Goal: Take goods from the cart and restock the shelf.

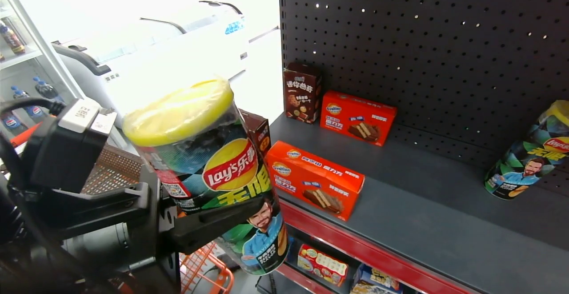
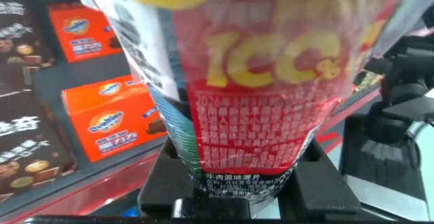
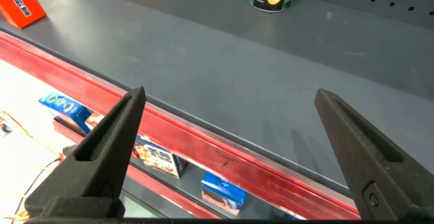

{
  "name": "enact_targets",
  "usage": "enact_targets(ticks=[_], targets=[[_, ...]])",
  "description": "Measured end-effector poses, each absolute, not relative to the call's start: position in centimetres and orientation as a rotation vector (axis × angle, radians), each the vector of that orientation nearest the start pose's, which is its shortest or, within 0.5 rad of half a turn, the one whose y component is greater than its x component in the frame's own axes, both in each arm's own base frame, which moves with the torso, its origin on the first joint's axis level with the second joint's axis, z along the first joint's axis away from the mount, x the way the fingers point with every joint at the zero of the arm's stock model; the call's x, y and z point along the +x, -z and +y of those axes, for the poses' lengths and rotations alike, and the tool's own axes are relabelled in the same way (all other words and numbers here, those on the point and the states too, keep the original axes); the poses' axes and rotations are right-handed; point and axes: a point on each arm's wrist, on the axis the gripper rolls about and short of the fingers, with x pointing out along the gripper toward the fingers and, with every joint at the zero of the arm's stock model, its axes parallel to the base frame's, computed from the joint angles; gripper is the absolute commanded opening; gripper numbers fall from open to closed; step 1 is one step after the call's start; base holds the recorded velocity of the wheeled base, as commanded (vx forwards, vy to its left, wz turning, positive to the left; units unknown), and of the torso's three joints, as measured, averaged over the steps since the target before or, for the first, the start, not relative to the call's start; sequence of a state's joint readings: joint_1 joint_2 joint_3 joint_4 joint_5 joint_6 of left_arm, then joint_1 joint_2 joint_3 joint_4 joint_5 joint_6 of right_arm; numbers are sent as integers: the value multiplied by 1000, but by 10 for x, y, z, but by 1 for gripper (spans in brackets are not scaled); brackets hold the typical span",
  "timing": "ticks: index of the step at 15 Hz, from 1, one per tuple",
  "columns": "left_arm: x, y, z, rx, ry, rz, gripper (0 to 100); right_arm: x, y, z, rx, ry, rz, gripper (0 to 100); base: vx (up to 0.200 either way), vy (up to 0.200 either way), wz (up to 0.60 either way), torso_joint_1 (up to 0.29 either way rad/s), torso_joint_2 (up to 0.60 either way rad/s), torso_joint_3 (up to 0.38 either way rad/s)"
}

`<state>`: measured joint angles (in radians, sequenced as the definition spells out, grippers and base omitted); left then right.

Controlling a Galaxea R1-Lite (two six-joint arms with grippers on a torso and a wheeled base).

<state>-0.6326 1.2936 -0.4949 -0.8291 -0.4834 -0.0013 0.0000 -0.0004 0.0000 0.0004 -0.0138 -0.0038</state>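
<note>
L gripper (image 1: 195, 214): clamped on chips can (image 1: 209, 151), tilted, held off shelf's (image 1: 422, 205) left end, nr orange box (image 1: 313, 178).
R gripper (image 3: 234, 156): wide open, nothing in it, over shelf front edge.

The matte black left gripper (image 1: 213, 205) bears a white-labelled black box (image 1: 60, 151), with a black cable (image 1: 26, 102) at its ten o'clock. The right gripper (image 3: 230, 98) has fingers (image 3: 108, 149) shaped like black wedges.

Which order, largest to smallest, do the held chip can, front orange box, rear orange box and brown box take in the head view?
1. Held chip can (nearest the camera).
2. Front orange box.
3. Rear orange box: perhaps equal, just farther.
4. Brown box.
</note>
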Motion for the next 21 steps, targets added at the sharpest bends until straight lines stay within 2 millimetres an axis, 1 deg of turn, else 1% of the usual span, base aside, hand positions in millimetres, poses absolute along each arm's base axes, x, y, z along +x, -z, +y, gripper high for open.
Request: enact_targets(ticks=[4,7,17,21], targets=[[152,-218,-128,-2,1142,-23,0,-23,-75,0,-3,12,0,100,0,0,0,0,0,0],[151,-218,-129,-2,1191,-30,0,-23,-75,0,-2,11,0,100,0,0,-600,-2,4,4],[158,-224,-134,-4,1191,-47,0,-23,-75,0,-4,11,0,100,0,0,-600,3,5,0],[161,-221,-134,-2,1184,-30,0,-23,-75,0,-2,12,0,100,0,0,0,0,0,0]])
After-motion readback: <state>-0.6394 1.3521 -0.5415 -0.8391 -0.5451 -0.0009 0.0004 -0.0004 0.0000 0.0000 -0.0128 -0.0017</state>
